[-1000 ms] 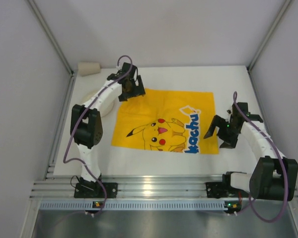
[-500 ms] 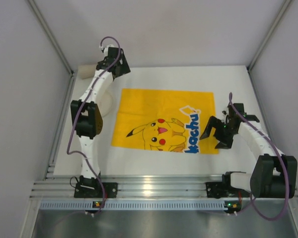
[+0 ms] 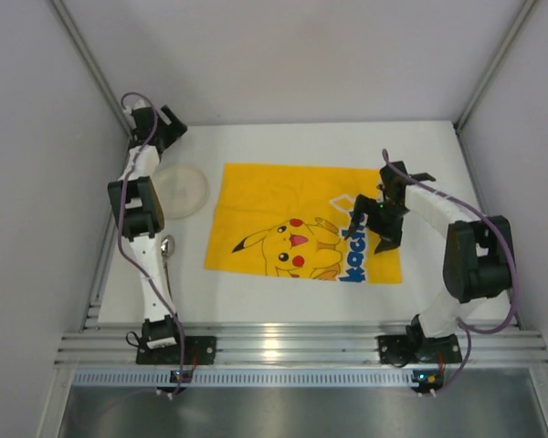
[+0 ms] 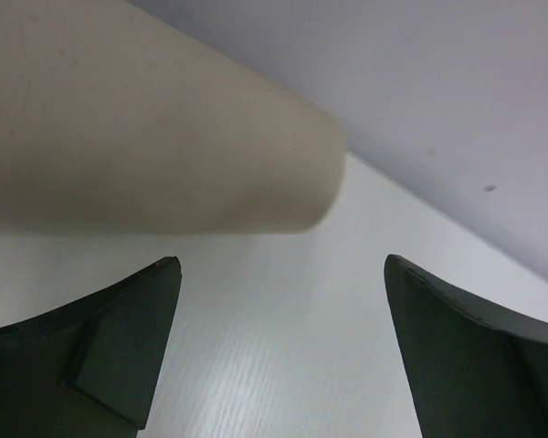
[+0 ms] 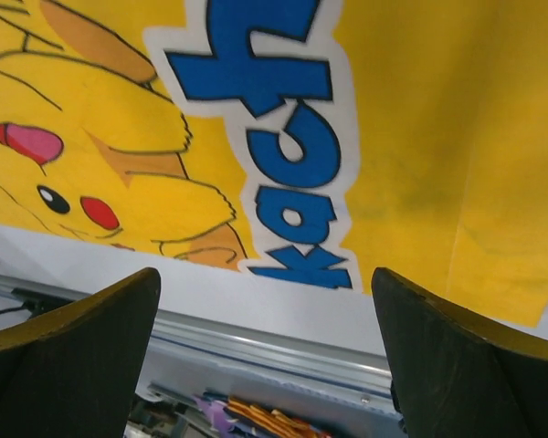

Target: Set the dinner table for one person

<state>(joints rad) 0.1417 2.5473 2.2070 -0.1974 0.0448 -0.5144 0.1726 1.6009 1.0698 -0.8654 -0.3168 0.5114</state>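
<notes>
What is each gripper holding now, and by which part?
Nothing. The left gripper is open near the cup; the right gripper is open over the mat.

A yellow cartoon-printed mat (image 3: 283, 196) lies flat in the middle of the white dinner table (image 3: 438, 146). A round pale plate (image 3: 181, 190) sits just off the mat's left edge, and a spoon (image 3: 167, 245) lies closer to the arm bases, beside the left arm. The left gripper (image 3: 164, 126) reaches into the far left corner. The right gripper (image 3: 382, 235) hangs over the blue lettering on the mat's right side.
</notes>
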